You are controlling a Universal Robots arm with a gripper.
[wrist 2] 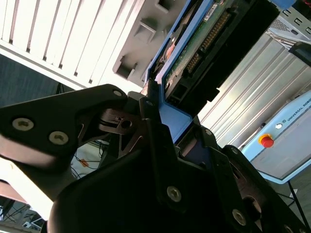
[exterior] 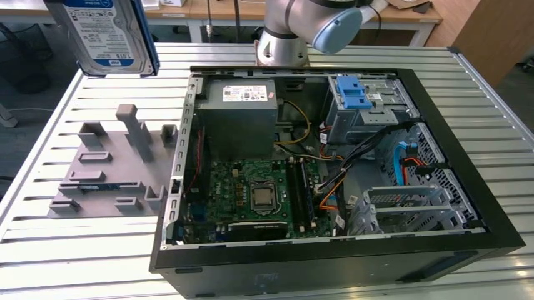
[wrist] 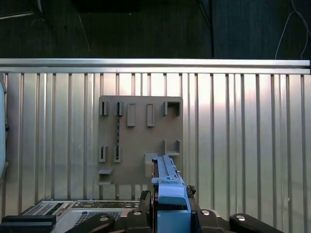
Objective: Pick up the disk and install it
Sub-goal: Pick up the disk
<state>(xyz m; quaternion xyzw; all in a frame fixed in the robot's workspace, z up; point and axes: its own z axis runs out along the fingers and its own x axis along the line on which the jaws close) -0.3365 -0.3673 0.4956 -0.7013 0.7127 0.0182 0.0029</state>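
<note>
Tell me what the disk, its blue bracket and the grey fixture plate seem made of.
Seemingly the disk is metal, silvery rim under a glossy paper label; the blue bracket is moulded plastic, smooth and evenly coloured; the grey fixture plate is matte plastic, perhaps printed, dull with blocky raised holders.

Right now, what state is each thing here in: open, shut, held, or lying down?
disk: held upright in the air above the table, gripped by its blue bracket.
jaws: shut on the disk's bracket.
computer case: lying on its side, open, side panel off.
grey holder plate: lying flat on the table beside the case.
processor: uncovered, no cooler on it.
</note>
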